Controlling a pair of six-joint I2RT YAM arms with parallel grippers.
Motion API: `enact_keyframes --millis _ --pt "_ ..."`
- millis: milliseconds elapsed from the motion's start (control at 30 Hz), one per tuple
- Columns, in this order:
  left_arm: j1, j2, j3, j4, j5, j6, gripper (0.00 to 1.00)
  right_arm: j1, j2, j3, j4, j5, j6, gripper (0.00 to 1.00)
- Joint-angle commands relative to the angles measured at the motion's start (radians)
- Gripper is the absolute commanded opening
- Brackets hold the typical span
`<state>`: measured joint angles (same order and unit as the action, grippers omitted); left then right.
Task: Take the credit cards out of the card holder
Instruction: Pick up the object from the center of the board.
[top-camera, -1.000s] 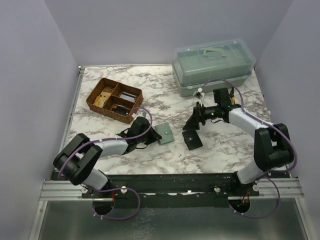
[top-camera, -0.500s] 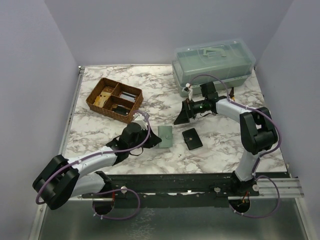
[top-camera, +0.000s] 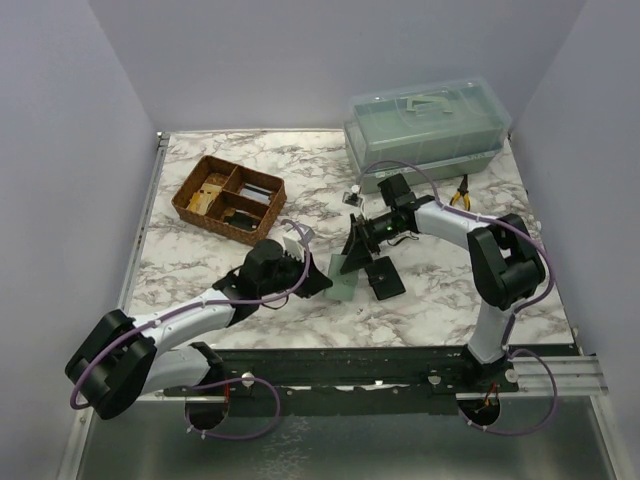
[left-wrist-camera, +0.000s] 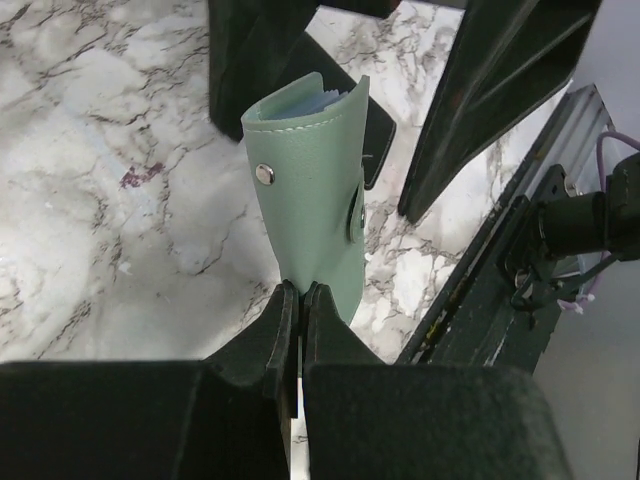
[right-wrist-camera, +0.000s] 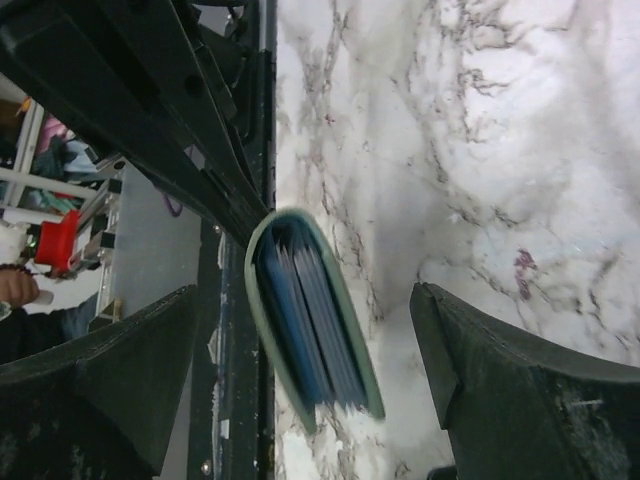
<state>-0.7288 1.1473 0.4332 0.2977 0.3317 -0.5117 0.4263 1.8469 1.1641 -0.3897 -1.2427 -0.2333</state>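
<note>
The sage-green card holder (left-wrist-camera: 310, 190) stands up off the marble, and my left gripper (left-wrist-camera: 297, 292) is shut on its bottom edge. From the top view the card holder (top-camera: 343, 280) is just right of my left gripper (top-camera: 318, 283). My right gripper (top-camera: 352, 247) is open, and its two fingers straddle the holder's free end without touching it. In the right wrist view the holder (right-wrist-camera: 345, 300) shows end-on between the fingers of the right gripper (right-wrist-camera: 305, 330). The blue edges of the credit cards (right-wrist-camera: 300, 325) are tucked inside it.
A black snap wallet (top-camera: 384, 277) lies flat just right of the holder. A brown divided basket (top-camera: 228, 198) sits at back left, a green-tinted plastic box (top-camera: 425, 130) at back right, with pliers (top-camera: 462, 192) in front of it. The metal rail (top-camera: 340, 365) runs along the near edge.
The right gripper swung left and down from over the black wallet to straddle the card holder. The left arm stretched out and tipped the holder up off the table.
</note>
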Motion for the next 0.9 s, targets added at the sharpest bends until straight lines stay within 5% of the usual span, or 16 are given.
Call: enact_keyframes --millis 0,333,433,567,633,700,867 --pt "-0.006 0.016 0.054 0.038 0.097 0.056 0.00 0.031 0.048 0.060 -0.113 -0.065 -0.102 0.88" --pt "-0.003 0.038 0.109 -0.055 0.133 0.118 0.00 0.034 0.012 0.078 -0.161 -0.118 -0.145 0.59" --pt "0.000 0.042 0.130 -0.089 0.132 0.138 0.00 0.034 0.018 0.097 -0.217 -0.127 -0.196 0.45" --pt "0.007 0.038 0.145 -0.104 0.097 0.142 0.00 0.034 -0.002 0.110 -0.256 -0.140 -0.231 0.16" --pt "0.008 0.018 0.148 -0.107 0.041 0.120 0.15 0.033 -0.026 0.108 -0.251 -0.130 -0.227 0.07" --pt "0.008 -0.021 0.149 -0.116 -0.078 0.064 0.42 0.031 -0.059 0.089 -0.197 -0.101 -0.182 0.02" --pt "0.010 -0.183 0.105 -0.103 -0.276 -0.042 0.95 -0.011 -0.149 -0.018 0.036 0.013 0.057 0.00"
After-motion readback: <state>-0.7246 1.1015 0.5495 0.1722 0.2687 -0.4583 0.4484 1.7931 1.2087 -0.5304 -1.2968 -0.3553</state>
